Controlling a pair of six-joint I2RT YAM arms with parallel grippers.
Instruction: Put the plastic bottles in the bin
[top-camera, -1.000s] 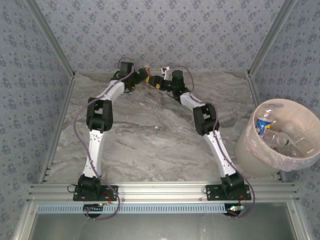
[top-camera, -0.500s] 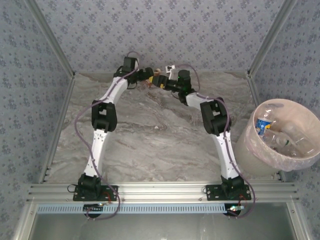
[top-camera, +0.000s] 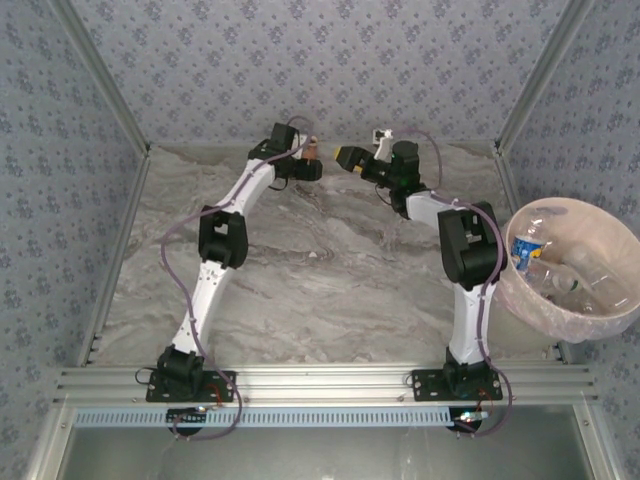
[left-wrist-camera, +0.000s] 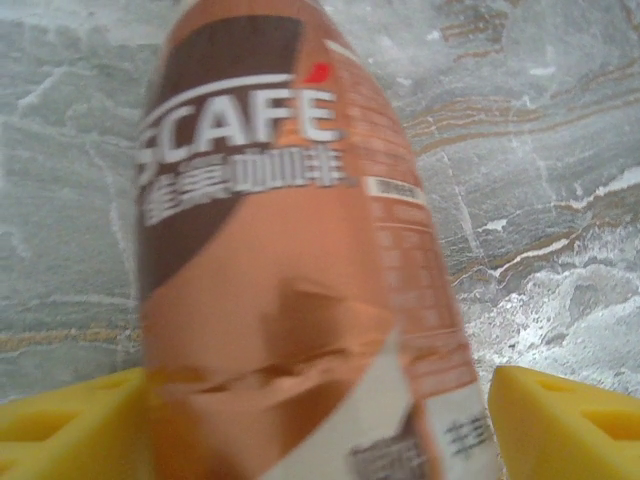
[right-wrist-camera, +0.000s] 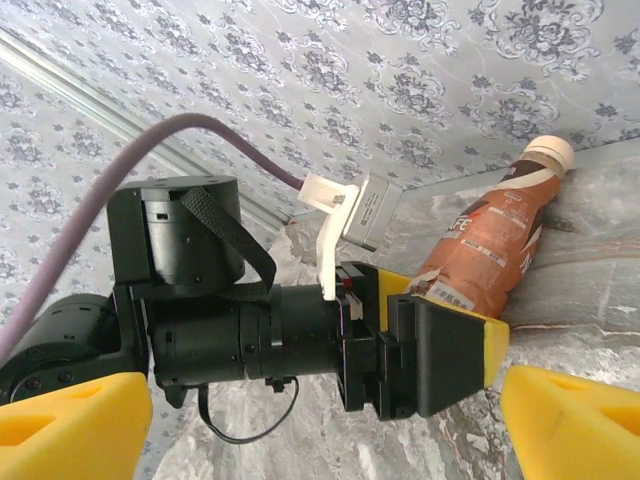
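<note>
Brown bottle leaned at the table's far edge, cap up toward the wall, left gripper straddled its base, clamping unclear, right gripper stood spread.

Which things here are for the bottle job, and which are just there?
For the job: brown bottle between the left gripper's fingers; bin; bottles inside it; right gripper.
Just there: table; walls; metal rail.
</note>
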